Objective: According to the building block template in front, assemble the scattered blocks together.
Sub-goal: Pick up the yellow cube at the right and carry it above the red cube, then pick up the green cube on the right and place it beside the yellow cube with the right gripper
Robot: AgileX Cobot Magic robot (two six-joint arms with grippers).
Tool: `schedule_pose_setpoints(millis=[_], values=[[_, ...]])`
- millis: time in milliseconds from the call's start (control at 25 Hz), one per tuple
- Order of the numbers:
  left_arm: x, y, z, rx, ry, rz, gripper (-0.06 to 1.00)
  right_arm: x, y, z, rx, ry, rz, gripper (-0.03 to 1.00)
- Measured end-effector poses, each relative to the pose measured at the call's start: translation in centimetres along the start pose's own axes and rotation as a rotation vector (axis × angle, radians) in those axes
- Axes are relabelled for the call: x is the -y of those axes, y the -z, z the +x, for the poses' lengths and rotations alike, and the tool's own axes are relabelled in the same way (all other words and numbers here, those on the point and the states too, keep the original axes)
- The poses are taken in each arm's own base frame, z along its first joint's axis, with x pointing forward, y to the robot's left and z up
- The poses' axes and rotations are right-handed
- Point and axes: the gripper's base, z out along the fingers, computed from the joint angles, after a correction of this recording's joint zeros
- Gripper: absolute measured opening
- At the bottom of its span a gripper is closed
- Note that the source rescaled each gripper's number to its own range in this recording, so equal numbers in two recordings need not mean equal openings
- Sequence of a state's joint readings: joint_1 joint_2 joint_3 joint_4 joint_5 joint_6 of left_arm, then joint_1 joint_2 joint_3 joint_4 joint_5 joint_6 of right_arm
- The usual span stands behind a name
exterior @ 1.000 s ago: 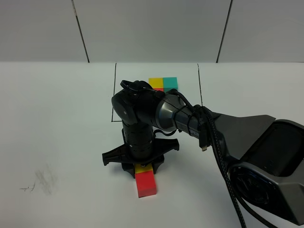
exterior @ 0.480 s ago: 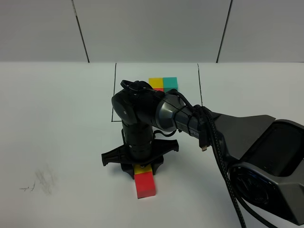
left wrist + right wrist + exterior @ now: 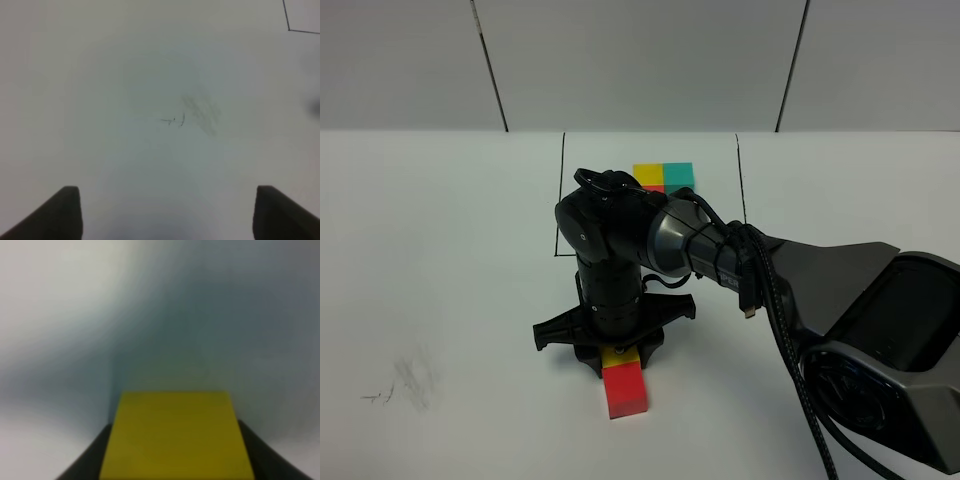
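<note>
The yellow cube (image 3: 175, 435) is gripped between the fingers of the right hand (image 3: 616, 346), down near the table (image 3: 440, 250). The red cube (image 3: 625, 390) is seen touching it at its 6 o'clock. The template (image 3: 665, 175) is found at 12 o'clock from that hand, inside a black outline and partly hidden by the arm. The left hand (image 3: 169, 212) is held wide open above a grey smudge (image 3: 200, 112).

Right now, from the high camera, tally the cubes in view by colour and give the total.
Yellow: 2, the outlined matte yellow cube and the loose matte yellow cube.
Red: 2, the loose matte red cube and the outlined red cube, mostly hidden by the black arm.
Teal: 1, the outlined matte teal cube.
Total: 5.
</note>
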State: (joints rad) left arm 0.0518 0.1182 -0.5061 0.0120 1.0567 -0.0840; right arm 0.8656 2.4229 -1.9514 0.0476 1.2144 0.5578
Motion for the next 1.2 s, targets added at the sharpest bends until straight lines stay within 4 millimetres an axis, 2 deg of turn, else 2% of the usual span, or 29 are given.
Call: schedule_pose_setpoints(millis=[200,520,800,960,1200], values=[[0.0,0.0,0.0,0.0,0.0,0.0,1.0,0.0,0.0,0.0,-0.001,0.0,0.0,0.51],[0.0,0.0,0.0,0.0,0.0,0.0,1.0,0.0,-0.2,0.0,-0.008,0.019,-0.003,0.66],[0.0,0.0,0.0,0.0,0.0,0.0,1.0,-0.1,-0.1,0.1,-0.011,0.023,-0.013,0.69],[0.0,0.0,0.0,0.0,0.0,0.0,1.0,-0.2,0.9,0.1,0.006,0.024,-0.026,0.69],[0.0,0.0,0.0,0.0,0.0,0.0,1.0,0.0,3.5,0.1,0.068,0.036,-0.034,0.69]])
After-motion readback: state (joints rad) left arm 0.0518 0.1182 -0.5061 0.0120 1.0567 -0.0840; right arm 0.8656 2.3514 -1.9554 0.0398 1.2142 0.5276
